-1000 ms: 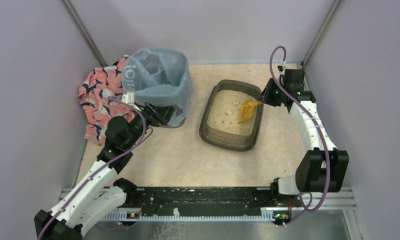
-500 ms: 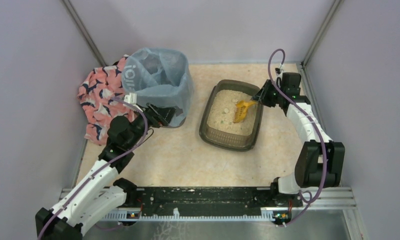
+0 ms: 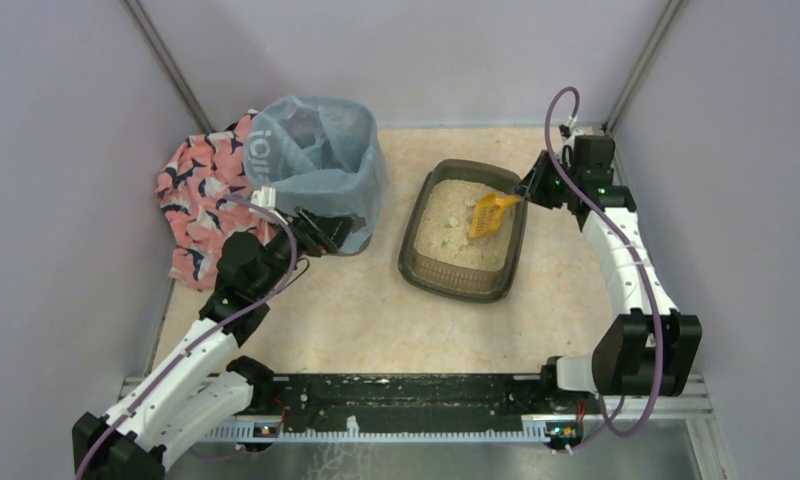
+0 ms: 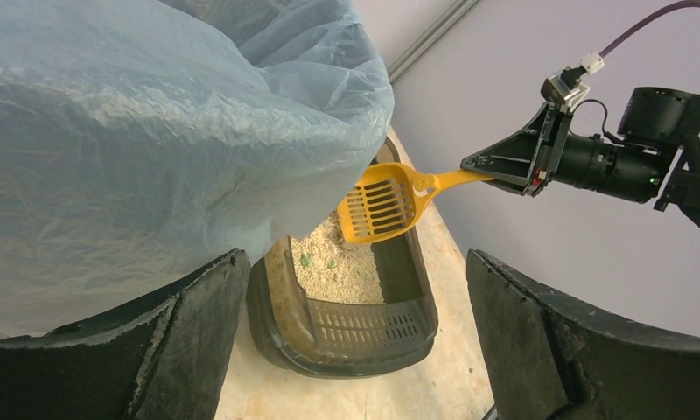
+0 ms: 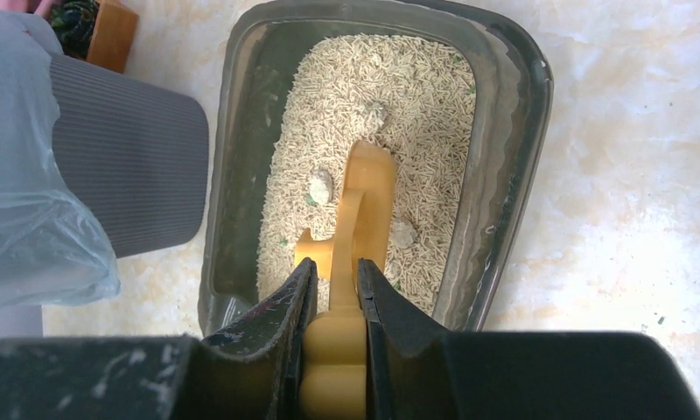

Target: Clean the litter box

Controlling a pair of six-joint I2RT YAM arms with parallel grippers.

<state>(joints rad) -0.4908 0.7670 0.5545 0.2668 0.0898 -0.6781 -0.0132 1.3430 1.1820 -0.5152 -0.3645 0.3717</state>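
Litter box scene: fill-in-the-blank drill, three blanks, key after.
The right gripper holds the yellow scoop, over the litter box, by its ____. The left gripper stands ____ beside the bin. The bin is lined with a light ____ bag.
Missing: handle, open, blue.

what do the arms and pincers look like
The left arm and right arm have white links, black joints and a purple cable looping alongside. The left pincer and right pincer are black, each with two wedge-shaped fingers.
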